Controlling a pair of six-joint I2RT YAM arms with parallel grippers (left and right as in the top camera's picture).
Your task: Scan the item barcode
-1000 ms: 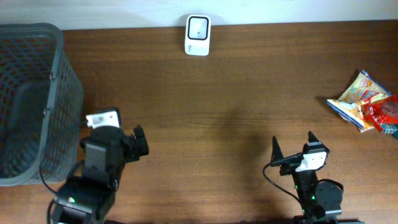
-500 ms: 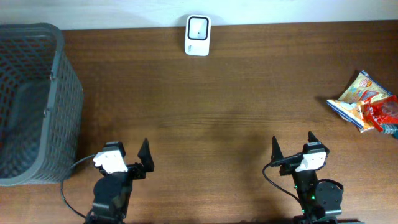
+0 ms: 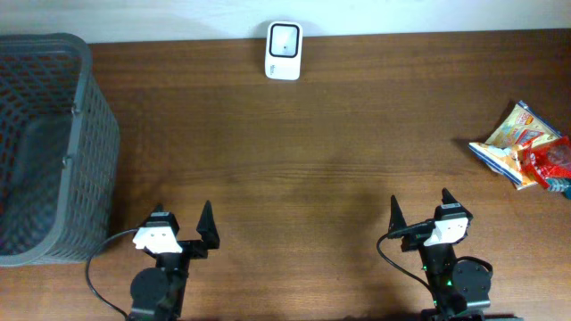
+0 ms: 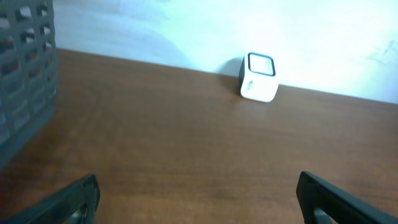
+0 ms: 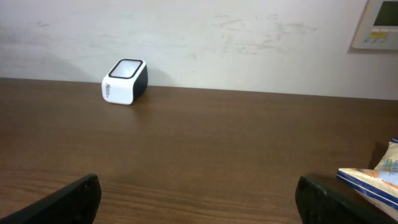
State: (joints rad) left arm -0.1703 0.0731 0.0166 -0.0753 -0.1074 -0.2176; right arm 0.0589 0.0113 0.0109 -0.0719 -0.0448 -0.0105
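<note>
so, from overhead i see both arms parked at the near edge, the left gripper [image 3: 183, 225] and right gripper [image 3: 419, 209] each spread wide with nothing between the fingers. the item to scan, as i judge it, is the snack packet [image 3: 525, 143] at the far right edge, well apart from either arm; the scanner [image 3: 284, 38] stands at the far edge near the middle. i'd send the right arm for the packet, since it is the nearer one, grip it by a flat edge without crushing it, and turn the printed side toward the scanner window. the packet is cut off by the frame, there may be more than one piece, and no barcode is visible. the basket [image 3: 53, 143] at the left is partly out of frame too.

on the left wrist view, only the dark fingertips [image 4: 71, 198] show at the bottom corners, parted, with bare table [image 4: 186, 143] and the scanner [image 4: 259, 77] beyond; the packet is not in sight.

on the right wrist view, the fingers [image 5: 65, 198] are likewise wide apart, the scanner [image 5: 124, 81] sits far left, and just a corner of the packet [image 5: 376, 174] peeks in at the right edge, too little to read its print.
</note>
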